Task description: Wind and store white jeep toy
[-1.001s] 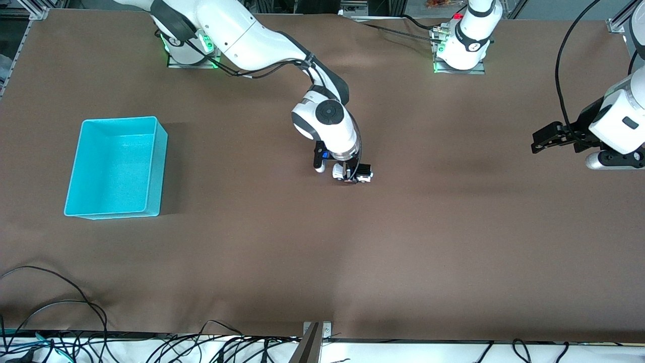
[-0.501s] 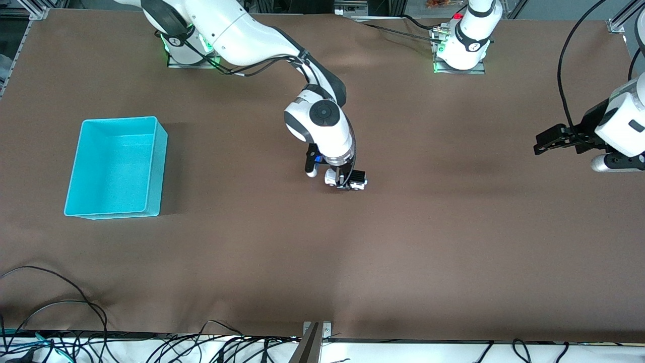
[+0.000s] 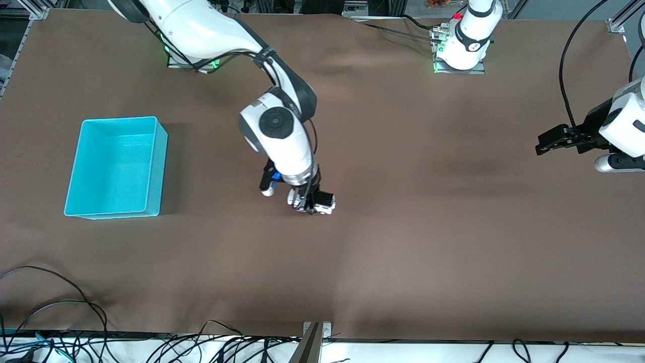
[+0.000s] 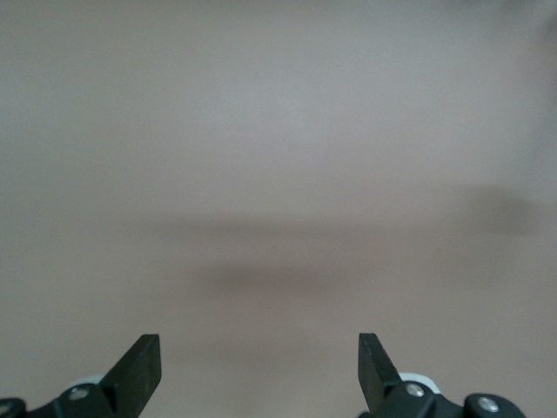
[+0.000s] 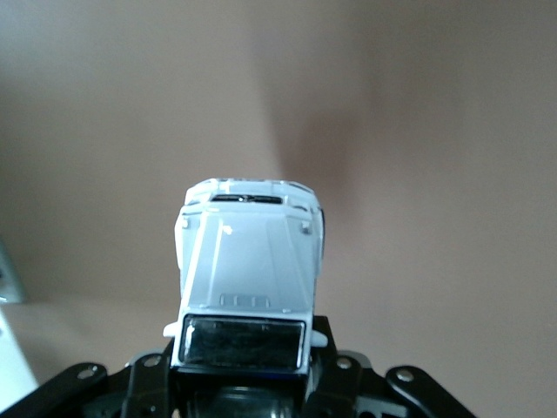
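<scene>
From my seat, the turquoise bin sits toward the right arm's end, well apart from the right gripper, whose claw is clamped shut on the white jeep toy over mid-table. I judge the toy light, rigid and slick; gripping its flanks near the roof looks safest. The fingers hide its wheels, but it is clear of the table. The left gripper waits, spread wide and empty.
</scene>
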You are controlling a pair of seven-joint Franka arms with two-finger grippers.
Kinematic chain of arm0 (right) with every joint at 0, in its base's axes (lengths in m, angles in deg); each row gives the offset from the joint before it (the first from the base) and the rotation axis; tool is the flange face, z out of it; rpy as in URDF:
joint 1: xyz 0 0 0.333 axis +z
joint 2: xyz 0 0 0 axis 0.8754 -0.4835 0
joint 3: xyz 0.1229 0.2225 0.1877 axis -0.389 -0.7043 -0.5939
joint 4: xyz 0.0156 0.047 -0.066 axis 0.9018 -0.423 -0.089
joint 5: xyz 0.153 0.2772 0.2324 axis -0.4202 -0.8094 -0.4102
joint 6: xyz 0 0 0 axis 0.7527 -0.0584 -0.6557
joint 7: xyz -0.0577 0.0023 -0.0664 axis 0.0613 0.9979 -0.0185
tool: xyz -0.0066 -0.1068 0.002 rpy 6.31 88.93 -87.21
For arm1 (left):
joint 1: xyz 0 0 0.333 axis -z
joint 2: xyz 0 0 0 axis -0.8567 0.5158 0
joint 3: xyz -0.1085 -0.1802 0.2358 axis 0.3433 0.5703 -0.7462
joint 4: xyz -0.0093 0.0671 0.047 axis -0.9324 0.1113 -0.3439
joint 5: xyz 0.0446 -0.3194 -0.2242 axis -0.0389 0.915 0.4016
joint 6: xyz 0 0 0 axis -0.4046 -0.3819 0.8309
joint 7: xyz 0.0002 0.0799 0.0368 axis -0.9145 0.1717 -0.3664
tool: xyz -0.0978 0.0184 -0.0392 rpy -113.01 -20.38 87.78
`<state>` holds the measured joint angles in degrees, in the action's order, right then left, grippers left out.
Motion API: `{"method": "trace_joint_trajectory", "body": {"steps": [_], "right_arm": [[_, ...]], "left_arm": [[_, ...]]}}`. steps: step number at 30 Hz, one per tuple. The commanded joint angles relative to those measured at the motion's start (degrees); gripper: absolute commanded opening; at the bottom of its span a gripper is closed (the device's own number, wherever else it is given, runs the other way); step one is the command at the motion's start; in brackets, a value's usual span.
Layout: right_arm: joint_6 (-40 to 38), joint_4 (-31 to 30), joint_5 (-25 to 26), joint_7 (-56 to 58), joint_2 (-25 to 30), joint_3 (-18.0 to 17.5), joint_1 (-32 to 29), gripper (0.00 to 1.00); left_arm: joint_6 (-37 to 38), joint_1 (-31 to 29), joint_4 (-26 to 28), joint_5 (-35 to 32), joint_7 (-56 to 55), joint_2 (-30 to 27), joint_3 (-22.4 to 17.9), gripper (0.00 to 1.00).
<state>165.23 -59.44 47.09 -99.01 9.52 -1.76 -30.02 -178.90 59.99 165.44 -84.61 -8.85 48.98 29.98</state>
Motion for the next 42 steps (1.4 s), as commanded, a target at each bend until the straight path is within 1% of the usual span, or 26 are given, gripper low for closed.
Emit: {"method": "trace_joint_trajectory", "body": {"steps": [1,8,13,18,23,31,33,35,40,42], "right_arm": [[-4.4,-0.5,1.1,2.5,4.0,-0.6,-3.2,0.00],[-10.0,-0.5,1.2,10.1,7.0,0.0,-5.0,0.00],[-12.5,-0.5,0.8,12.5,9.0,0.7,-8.1,0.00],[-17.1,-0.5,0.7,15.9,10.4,0.7,-11.6,0.00],[-18.3,-0.5,0.4,18.4,11.1,0.4,-15.0,0.00],[-20.1,-1.2,0.1,22.5,12.1,0.2,-18.1,0.00],[-19.9,-3.1,-0.7,24.4,14.0,0.2,-18.9,0.00],[-19.7,-5.3,-3.2,27.4,16.1,0.5,-19.5,0.00],[-19.4,-14.9,-8.0,39.8,23.0,0.5,-21.7,0.00],[-19.8,-17.6,-9.1,44.0,24.8,0.5,-22.5,0.00]], "left_arm": [[-0.1,-0.8,-0.2,1.8,-0.1,0.0,-0.1,1.00],[-0.1,-0.8,-0.2,1.8,-0.1,0.0,-0.1,1.00],[0.0,-0.7,-0.2,1.8,-0.1,0.0,-0.1,1.00],[0.0,-0.7,-0.1,1.8,-0.1,0.0,0.0,1.00],[0.0,-0.7,-0.2,1.8,-0.1,0.0,0.0,1.00],[0.0,-0.7,-0.1,1.8,-0.1,0.0,-0.1,1.00],[0.1,-0.7,-0.1,1.8,-0.1,0.0,-0.1,1.00],[0.1,-0.7,-0.1,1.8,-0.1,0.0,-0.1,1.00],[0.1,-0.7,-0.1,1.8,-0.1,0.0,0.0,1.00],[0.2,-0.7,-0.1,1.8,-0.1,0.0,0.0,1.00]]}}
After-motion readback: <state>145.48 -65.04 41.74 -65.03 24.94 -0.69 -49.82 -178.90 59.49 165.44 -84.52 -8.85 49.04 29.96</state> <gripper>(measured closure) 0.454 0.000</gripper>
